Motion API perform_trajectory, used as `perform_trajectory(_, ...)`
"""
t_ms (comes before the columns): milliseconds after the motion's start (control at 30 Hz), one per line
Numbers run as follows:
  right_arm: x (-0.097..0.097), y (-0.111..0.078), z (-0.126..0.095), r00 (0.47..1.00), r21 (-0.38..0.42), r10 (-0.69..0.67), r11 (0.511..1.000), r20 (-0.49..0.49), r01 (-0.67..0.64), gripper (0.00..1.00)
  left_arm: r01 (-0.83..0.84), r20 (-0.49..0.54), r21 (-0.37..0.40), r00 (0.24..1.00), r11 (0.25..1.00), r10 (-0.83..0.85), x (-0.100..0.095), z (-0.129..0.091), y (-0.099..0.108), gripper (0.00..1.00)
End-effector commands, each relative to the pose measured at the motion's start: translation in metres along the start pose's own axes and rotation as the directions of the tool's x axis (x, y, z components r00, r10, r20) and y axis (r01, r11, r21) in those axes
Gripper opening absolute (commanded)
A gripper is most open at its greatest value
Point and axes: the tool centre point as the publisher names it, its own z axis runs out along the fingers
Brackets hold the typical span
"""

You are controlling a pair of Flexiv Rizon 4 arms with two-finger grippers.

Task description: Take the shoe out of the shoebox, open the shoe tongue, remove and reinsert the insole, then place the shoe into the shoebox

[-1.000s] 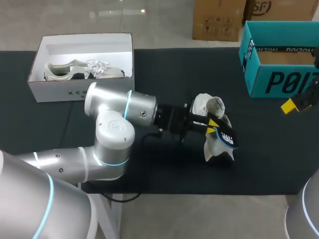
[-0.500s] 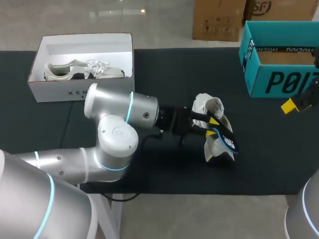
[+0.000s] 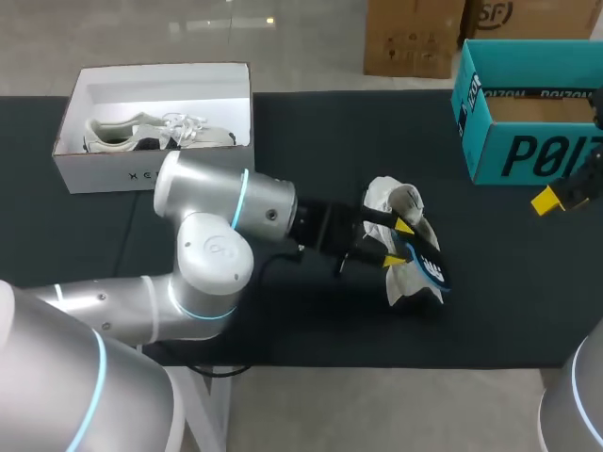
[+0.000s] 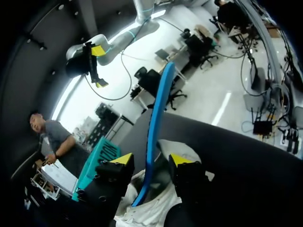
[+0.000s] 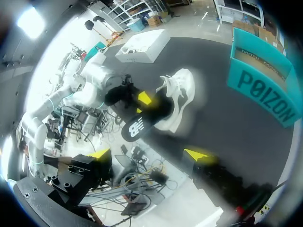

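Note:
A white shoe (image 3: 403, 205) sits on the dark mat right of the middle, seen also as shoe (image 5: 179, 94) in the right wrist view. A dark insole (image 3: 429, 260) with a blue edge sticks out of its opening. My left gripper (image 3: 397, 242) reaches in from the left and straddles the insole (image 4: 155, 124). Its fingers (image 4: 181, 161) stand apart, with a gap on each side of the blue edge. My right gripper (image 3: 558, 197) hangs open at the far right, well away from the shoe, its fingertips (image 5: 100, 153) wide apart around nothing.
A white shoebox (image 3: 104, 171) with a second shoe (image 3: 155, 132) inside stands at the back left. An open teal box (image 3: 528, 151) stands at the back right, just behind my right gripper. Bare mat lies in front of the shoe.
My left gripper's fingers have spread apart and let go of the insole. The insole stays propped in the shoe. The right arm has not moved.

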Motion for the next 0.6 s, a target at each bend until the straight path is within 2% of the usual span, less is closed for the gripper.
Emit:
perform_trajectory(33,-0.0003,-0.0002,0.0003,1.000,0.001,0.002,1.000,0.001,-0.002,1.00,-0.007,-0.025,0.001,1.000,1.000,0.007,-0.0043,0.0058,0.0004,0.38)
perform_trajectory(300,-0.0003,-0.0002,0.0003,1.000,0.001,0.002,1.000,0.001,-0.002,1.00,0.005,-0.067,0.003,0.998,1.000,-0.005,-0.0050,0.0089,0.0023,0.35)
perform_trajectory(367,-0.0003,-0.0002,0.0003,1.000,0.001,0.002,1.000,0.001,-0.002,1.00,0.005,-0.063,0.005,0.998,1.000,-0.005,-0.0051,0.0097,0.0032,0.25)
perform_trajectory(400,-0.0003,-0.0002,0.0003,1.000,0.001,0.002,1.000,0.001,-0.002,1.00,0.004,-0.063,0.004,0.998,1.000,-0.003,-0.0056,0.0104,0.0032,0.05)
perform_trajectory(433,-0.0003,-0.0002,0.0003,1.000,0.001,0.002,1.000,0.001,-0.002,1.00,0.003,-0.065,0.007,0.998,1.000,-0.003,-0.0060,0.0111,0.0028,0.00)
perform_trajectory(600,-0.0003,-0.0002,0.0003,1.000,0.001,0.002,1.000,0.001,-0.002,1.00,0.005,-0.080,0.021,0.997,1.000,-0.003,-0.0031,0.0146,0.0030,0.00)
